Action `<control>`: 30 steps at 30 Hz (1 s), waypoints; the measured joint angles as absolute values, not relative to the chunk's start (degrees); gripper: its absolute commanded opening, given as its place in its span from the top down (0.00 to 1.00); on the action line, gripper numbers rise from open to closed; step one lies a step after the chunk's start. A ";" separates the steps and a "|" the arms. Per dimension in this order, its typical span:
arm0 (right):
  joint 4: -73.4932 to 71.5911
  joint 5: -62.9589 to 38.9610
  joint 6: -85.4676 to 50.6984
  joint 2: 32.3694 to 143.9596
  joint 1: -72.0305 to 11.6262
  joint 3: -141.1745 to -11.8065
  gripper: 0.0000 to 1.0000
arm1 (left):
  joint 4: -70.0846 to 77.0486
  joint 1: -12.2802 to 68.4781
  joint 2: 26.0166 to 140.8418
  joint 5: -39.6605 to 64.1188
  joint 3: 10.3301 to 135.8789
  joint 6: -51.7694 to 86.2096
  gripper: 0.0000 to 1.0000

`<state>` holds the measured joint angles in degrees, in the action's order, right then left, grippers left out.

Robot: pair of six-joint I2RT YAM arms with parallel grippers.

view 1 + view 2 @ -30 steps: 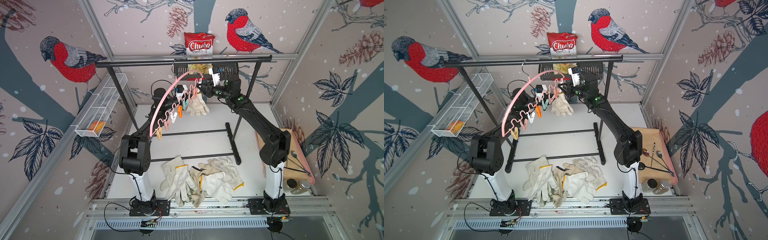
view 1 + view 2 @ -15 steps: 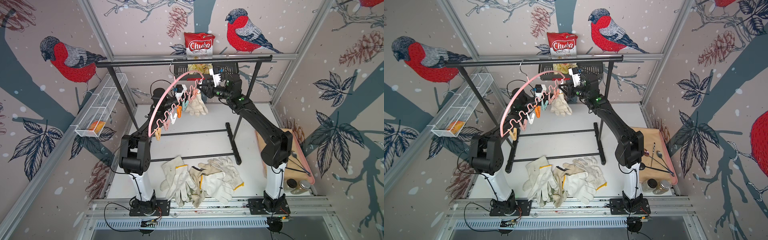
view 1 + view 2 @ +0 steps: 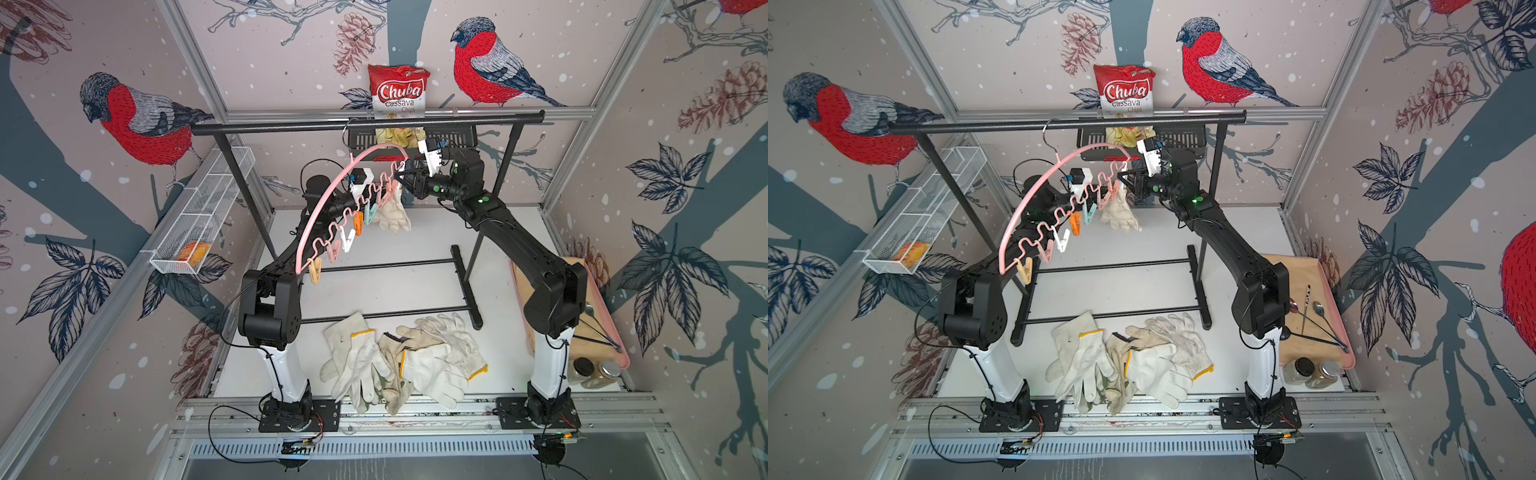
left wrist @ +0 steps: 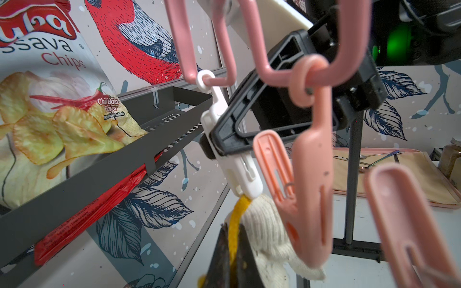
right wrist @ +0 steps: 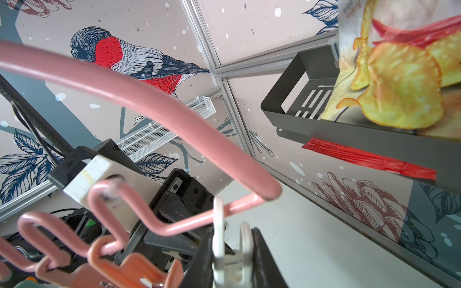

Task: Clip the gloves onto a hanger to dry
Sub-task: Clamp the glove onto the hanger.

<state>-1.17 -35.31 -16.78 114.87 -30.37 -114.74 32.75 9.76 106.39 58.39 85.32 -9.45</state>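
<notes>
Knit glove [image 4: 262, 224] clamped in left fingers [image 4: 218, 264], left wrist view only, right fingers [image 4: 214, 145] squeezing white clothespin [image 4: 239, 172]

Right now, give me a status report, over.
Left gripper shut on knit glove, at yellow cuff. Right gripper squeezing white clothespin on pink hanger; cuff at its mouth. Other gloves piled on table. Pink clothespin crowds alongside.

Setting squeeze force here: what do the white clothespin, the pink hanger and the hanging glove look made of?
The white clothespin: smooth moulded plastic, with slots and seams. The pink hanger: glossy, uniform sheen; plastic or coated wire, can't tell. The hanging glove: ribbed off-white knit, probably cotton, yellow-stitched cuff.
</notes>
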 measured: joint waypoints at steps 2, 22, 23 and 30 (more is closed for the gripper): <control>-1.19 -35.33 -16.67 114.76 -30.37 -114.74 0.87 | 32.75 9.87 106.48 58.39 85.32 -9.45 1.00; -1.21 -35.62 -16.25 114.37 -30.35 -114.72 0.87 | 31.00 12.40 106.89 58.43 86.35 -11.60 1.00; -1.21 -35.62 -16.25 114.37 -30.35 -114.72 0.87 | 30.96 12.40 106.89 58.43 86.48 -11.92 1.00; -1.67 -36.03 -16.25 113.86 -30.35 -113.12 0.87 | 29.91 12.40 107.09 58.28 87.18 -12.29 1.00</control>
<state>-1.67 -36.03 -16.25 113.86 -30.35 -113.12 29.91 12.40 107.09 58.28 87.18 -12.29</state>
